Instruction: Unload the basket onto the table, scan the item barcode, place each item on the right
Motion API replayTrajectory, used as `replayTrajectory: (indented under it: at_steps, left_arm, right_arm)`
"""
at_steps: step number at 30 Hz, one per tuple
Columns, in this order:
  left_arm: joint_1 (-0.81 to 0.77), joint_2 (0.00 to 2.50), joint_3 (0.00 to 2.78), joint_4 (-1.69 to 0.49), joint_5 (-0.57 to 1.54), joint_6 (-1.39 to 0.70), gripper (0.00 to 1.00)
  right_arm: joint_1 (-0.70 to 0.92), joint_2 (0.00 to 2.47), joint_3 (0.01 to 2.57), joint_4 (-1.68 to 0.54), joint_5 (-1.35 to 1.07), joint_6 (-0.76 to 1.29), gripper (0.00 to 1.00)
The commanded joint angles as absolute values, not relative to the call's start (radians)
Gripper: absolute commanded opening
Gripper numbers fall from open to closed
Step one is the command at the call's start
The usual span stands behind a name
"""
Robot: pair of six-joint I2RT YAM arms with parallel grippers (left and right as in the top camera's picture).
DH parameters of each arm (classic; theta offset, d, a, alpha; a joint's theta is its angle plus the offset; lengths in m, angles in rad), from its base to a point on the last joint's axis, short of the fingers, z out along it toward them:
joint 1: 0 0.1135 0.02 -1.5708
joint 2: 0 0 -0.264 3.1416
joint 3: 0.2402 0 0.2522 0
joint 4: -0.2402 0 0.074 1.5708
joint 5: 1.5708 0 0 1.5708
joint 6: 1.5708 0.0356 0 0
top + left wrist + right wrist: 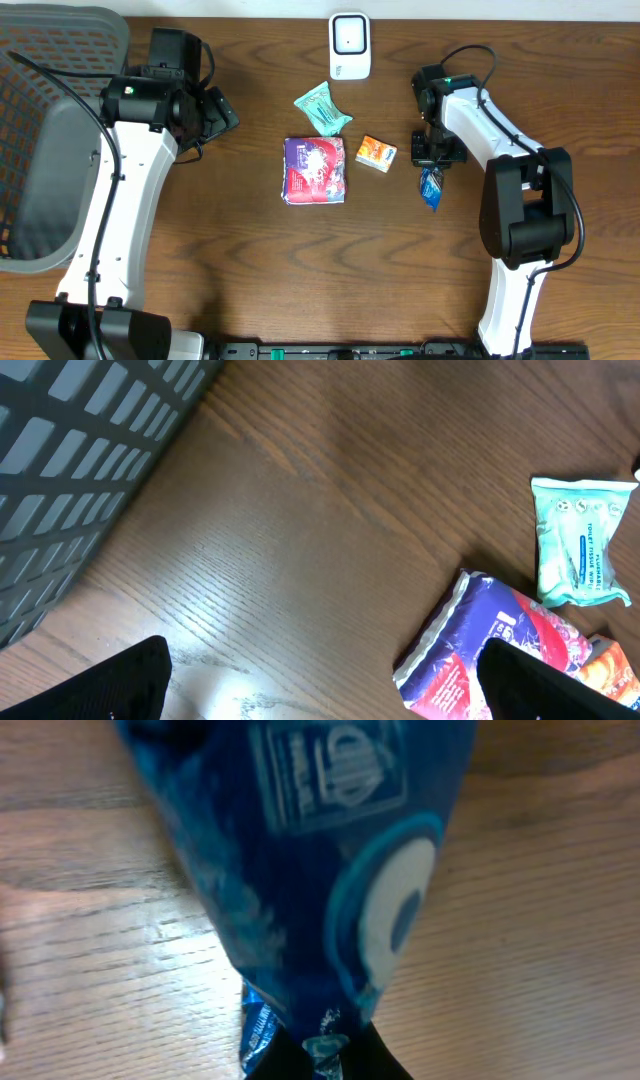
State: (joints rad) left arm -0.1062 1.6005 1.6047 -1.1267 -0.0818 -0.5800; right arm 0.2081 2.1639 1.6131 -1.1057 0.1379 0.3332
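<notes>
One thin edge-pinch on the blue packet (431, 188) by the clamped right gripper (432, 163) could slip before reaching the scanner (350, 45) at twelve o'clock; left gripper (222, 112) gapes empty.

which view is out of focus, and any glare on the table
Right wrist: the blue packet fills the frame, too close, its print blurred; pale sheen on the table at left. Left wrist: wood grain sharp, basket slightly soft. Overhead: evenly lit, sharp, no strong glare.
</notes>
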Motion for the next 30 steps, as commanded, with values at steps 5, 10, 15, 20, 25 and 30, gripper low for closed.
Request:
replayTrajectory:
  at_steps: [5,10,15,20,25,30]
  left_arm:
    - [-0.103,1.6,1.608,-1.133,-0.094,-0.588,0.98]
    - [-0.103,1.6,1.608,-1.133,-0.094,-0.588,0.98]
    - [-0.103,1.6,1.608,-1.133,-0.094,-0.588,0.98]
    - [-0.103,1.6,1.608,-1.133,-0.094,-0.588,0.98]
    - [-0.103,1.6,1.608,-1.133,-0.094,-0.588,0.98]
    - [-0.103,1.6,1.608,-1.133,-0.094,-0.588,0.98]
  right_arm:
    - [0.158,2.149,1.644,-1.11,-0.443,0.138,0.01]
    - [0.049,2.149,1.67,-1.108,-0.825,0.016,0.01]
    - [-0.052,2.149,1.619,-1.114,-0.878,-0.07,0.01]
    - [-0.137,2.151,1.478,-1.034,-0.848,-0.071,0.01]
    - [-0.225,2.151,1.423,-1.008,-0.5,0.123,0.13]
    - [-0.262,2.149,1.532,-1.158,-0.37,0.146,0.24]
